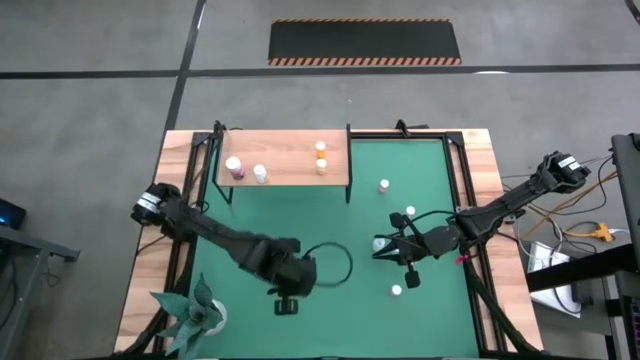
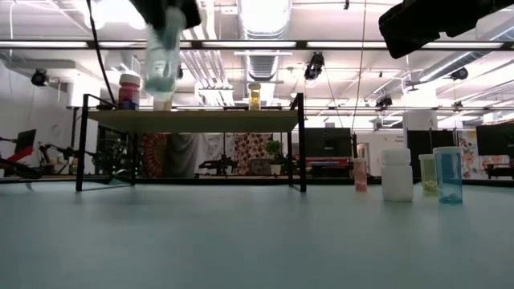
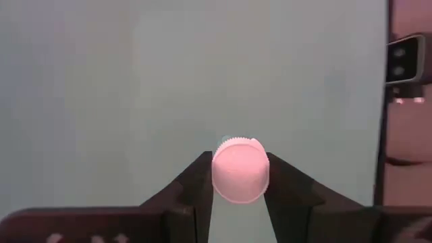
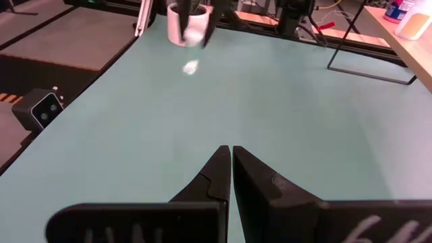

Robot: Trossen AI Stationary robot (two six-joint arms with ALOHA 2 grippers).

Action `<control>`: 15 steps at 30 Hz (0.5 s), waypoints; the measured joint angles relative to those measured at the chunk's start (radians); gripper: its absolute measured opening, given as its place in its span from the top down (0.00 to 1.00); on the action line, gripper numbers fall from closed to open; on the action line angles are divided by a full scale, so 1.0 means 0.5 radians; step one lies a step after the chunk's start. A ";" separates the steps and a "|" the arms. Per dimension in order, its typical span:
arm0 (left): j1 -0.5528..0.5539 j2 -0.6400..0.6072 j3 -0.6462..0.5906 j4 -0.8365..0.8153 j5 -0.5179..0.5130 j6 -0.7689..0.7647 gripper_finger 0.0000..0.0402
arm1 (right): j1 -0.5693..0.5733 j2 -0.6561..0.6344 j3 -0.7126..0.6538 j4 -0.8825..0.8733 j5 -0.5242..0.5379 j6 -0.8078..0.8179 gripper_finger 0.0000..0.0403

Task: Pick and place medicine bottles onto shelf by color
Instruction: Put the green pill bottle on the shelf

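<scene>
Currently held bottle: one medicine bottle [image 3: 239,177], white cap up, clear of the green mat [image 1: 330,210] and carried in the air; the low view suggests a pale green or blue body, though it is smeared there and I would not swear to the colour
Left gripper: the left gripper [image 3: 238,156] is clamped on that bottle, one dark finger pressed to each side just under the cap, over the near middle of the mat
Step in hand: the pick looks made and the carry to the shelf [image 1: 283,182] is the step now, as I read it
Shelf so far: a pink bottle [image 1: 233,166] and a white bottle [image 1: 260,173] stand towards its left end, two orange bottles [image 1: 321,157] close together towards its right end
Next move calls for: raising the bottle above the board's height, crossing the front edge between the black posts [image 1: 348,160], and setting it upright on a bare stretch apart from the pink, white and orange ones if it is indeed a different colour
Loose bottles: four more [image 1: 384,185] stand scattered on the right half of the mat, not yet sorted
Right gripper: the right gripper [image 4: 231,169] waits above the mat's right side with its fingers pressed together on nothing, one loose bottle [image 1: 379,243] just beside it
</scene>
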 joint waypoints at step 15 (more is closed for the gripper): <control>1.143 -0.002 0.949 -0.863 -0.194 1.201 0.76 | 0.000 0.001 0.000 0.015 0.001 0.046 0.98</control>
